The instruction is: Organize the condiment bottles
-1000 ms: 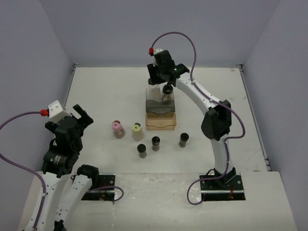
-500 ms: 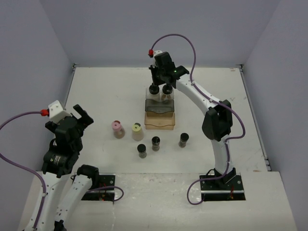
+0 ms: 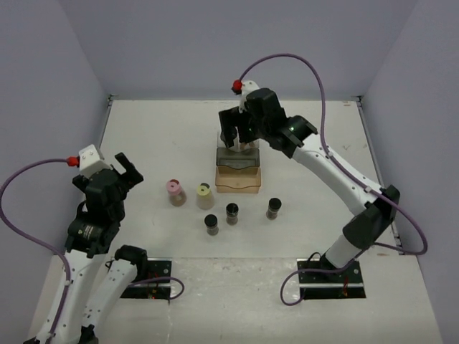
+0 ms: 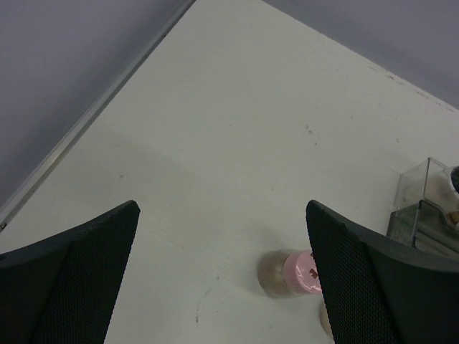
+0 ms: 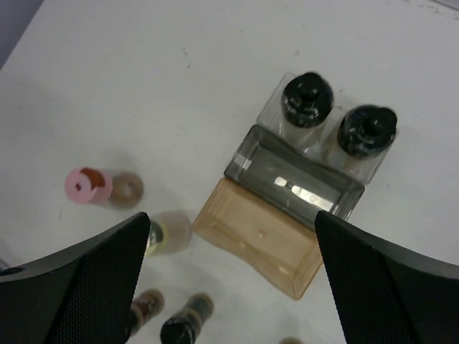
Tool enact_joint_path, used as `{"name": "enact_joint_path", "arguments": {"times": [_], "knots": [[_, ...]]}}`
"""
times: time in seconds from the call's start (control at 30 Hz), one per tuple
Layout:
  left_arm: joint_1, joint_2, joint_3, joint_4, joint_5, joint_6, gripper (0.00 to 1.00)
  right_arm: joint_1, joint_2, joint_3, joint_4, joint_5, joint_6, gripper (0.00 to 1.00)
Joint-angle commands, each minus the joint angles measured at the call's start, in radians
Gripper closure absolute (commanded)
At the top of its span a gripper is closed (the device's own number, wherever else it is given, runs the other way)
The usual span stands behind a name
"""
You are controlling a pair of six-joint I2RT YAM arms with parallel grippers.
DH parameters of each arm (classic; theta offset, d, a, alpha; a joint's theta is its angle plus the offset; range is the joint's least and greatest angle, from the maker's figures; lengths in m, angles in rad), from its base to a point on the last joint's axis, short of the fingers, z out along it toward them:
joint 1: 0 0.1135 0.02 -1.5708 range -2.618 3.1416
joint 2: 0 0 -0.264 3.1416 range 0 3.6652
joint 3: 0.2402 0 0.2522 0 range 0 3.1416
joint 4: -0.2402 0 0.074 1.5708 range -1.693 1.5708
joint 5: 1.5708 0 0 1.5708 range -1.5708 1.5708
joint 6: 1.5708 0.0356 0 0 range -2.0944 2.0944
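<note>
Looking down through the right wrist view, I count two black-capped jars (image 5: 307, 93) (image 5: 366, 129) standing side by side in the clear top tier of the rack (image 5: 287, 188); the grey and tan tiers below hold nothing. The right pincer (image 3: 237, 135) hangs above the rack, spread wide and carrying nothing. The left pincer (image 4: 221, 211) is spread too, hovering over the counter (image 3: 143, 136) with the pink-capped jar (image 4: 305, 272) just beneath and ahead of it.

On the counter in front of the rack stand the pink-capped jar, the yellow-green-capped jar (image 3: 204, 190) beside it, and three more black-capped jars (image 3: 211, 222) (image 3: 232, 210) (image 3: 273, 206). So, as I judge it, the step in hand is fetching the next jar.

For the right arm I would pick the black-capped jar on the far right, since it stands apart from the others. I would come straight down, straddle the body below the cap, close gently, lift clear, then set it at one end of the grey tier, leaving room for a neighbour.
</note>
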Motion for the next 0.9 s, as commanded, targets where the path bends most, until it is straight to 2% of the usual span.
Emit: {"name": "enact_joint_path", "arguments": {"times": [0.0, 0.13, 0.23, 0.3, 0.47, 0.7, 0.87], "knots": [[0.005, 0.068, -0.019, 0.072, 0.077, 0.056, 0.0, 0.09, -0.121, -0.15, -0.065, 0.113, 0.05, 0.01], [0.002, 0.174, -0.033, 0.113, 0.235, 0.099, 0.0, 0.118, -0.269, -0.4, -0.035, 0.13, 0.146, 0.01], [-0.007, 0.24, -0.026, 0.12, 0.315, 0.13, 0.0, 0.12, -0.361, -0.5, -0.09, 0.185, 0.2, 0.01], [-0.017, 0.275, -0.021, 0.117, 0.323, 0.131, 0.0, 0.118, -0.416, -0.543, -0.149, 0.273, 0.225, 0.02], [-0.024, 0.249, -0.027, 0.121, 0.314, 0.13, 0.0, 0.12, -0.488, -0.686, -0.184, 0.234, 0.26, 0.08], [-0.03, 0.251, -0.029, 0.121, 0.309, 0.131, 0.0, 0.114, -0.501, -0.77, -0.18, 0.211, 0.288, 0.16], [-0.033, 0.248, -0.029, 0.121, 0.311, 0.131, 0.0, 0.066, -0.456, -0.819, -0.094, 0.187, 0.265, 0.3]]}}
